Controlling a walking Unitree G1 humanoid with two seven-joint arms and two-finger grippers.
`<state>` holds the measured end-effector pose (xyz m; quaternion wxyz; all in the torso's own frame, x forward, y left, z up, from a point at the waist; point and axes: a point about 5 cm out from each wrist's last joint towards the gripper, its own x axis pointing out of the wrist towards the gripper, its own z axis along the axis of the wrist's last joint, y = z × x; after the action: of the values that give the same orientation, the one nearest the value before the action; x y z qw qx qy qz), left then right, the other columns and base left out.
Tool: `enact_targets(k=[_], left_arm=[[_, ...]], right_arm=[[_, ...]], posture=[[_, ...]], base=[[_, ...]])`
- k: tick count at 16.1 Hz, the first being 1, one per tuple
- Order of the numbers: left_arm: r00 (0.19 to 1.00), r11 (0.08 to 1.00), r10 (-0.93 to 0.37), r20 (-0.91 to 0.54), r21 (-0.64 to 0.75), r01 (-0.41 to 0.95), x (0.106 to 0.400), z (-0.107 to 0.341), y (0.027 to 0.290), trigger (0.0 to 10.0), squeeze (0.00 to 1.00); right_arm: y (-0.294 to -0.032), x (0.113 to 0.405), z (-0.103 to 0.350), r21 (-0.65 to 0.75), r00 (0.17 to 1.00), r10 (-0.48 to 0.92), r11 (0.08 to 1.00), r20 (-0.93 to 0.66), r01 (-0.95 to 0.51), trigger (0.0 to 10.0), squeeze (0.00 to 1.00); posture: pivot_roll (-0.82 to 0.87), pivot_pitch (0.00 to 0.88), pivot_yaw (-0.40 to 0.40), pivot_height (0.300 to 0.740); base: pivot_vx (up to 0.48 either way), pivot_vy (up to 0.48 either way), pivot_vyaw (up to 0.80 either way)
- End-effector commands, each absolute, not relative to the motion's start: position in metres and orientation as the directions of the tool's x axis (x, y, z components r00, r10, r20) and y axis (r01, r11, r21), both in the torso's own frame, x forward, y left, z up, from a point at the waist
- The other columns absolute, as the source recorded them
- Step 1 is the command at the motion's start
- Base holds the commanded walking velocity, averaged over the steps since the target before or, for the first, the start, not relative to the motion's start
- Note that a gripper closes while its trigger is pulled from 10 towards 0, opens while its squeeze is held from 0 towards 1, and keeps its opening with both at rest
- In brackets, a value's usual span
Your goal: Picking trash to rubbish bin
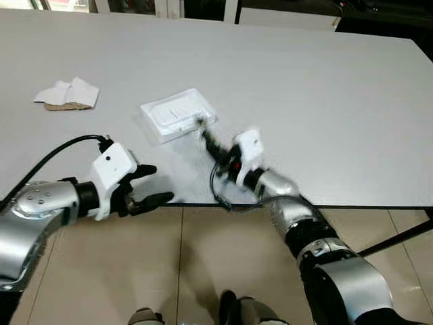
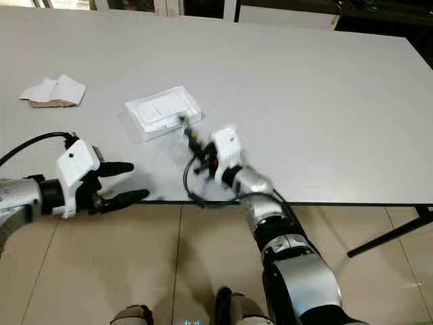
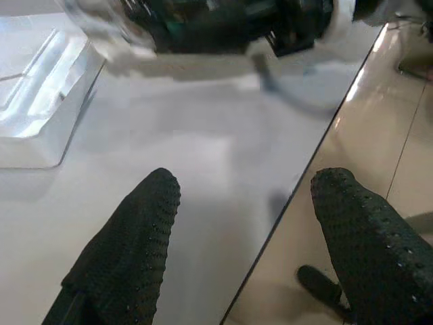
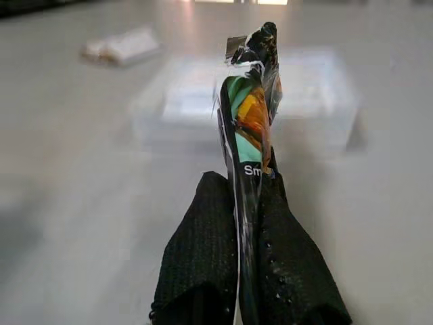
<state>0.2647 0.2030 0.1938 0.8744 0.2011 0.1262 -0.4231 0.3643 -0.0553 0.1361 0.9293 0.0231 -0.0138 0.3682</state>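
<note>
While pinching a wrapper (image 4: 248, 128), right tool (image 4: 247, 223) nears container (image 1: 177, 114).

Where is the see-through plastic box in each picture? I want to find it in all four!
Left eye view: the clear plastic box lies on the white table, just beyond the right tool.
Right eye view: the same box, left of centre.
Left wrist view: its corner at the left edge.
Right wrist view: blurred, behind the colourful wrapper that the fingers pinch.
Shared landmark: the crumpled paper.
</note>
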Motion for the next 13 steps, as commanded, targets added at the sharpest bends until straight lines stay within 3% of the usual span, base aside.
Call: enact_targets(k=[1, 5, 13], left_arm=[[0.605, 0.558, -0.692, -0.394, 0.241, 0.794, 0.265, 0.192, 0.2, 10.0, 0.0], [0.614, 0.571, -0.702, -0.361, 0.231, 0.788, 0.272, 0.19, 0.195, 10.0, 0.0], [0.651, 0.607, -0.702, -0.291, 0.234, 0.759, 0.282, 0.192, 0.189, 10.0, 0.0]], right_arm=[[-0.058, 0.362, 0.138, 0.051, 0.744, 0.661, 0.744, 0.091, -0.667, 10.0, 0.0], [-0.06, 0.36, 0.158, 0.054, 0.75, 0.626, 0.759, 0.213, -0.649, 10.0, 0.0], [-0.062, 0.356, 0.178, 0.065, 0.761, 0.574, 0.784, 0.304, -0.617, 10.0, 0.0]], posture=[[0.03, 0.201, -0.098, 0.74], [0.02, 0.186, -0.085, 0.74], [0.03, 0.152, -0.054, 0.74]], base=[[0.0, 0.0, 0.0], [0.0, 0.0, 0.0], [0.0, 0.0, 0.0]])
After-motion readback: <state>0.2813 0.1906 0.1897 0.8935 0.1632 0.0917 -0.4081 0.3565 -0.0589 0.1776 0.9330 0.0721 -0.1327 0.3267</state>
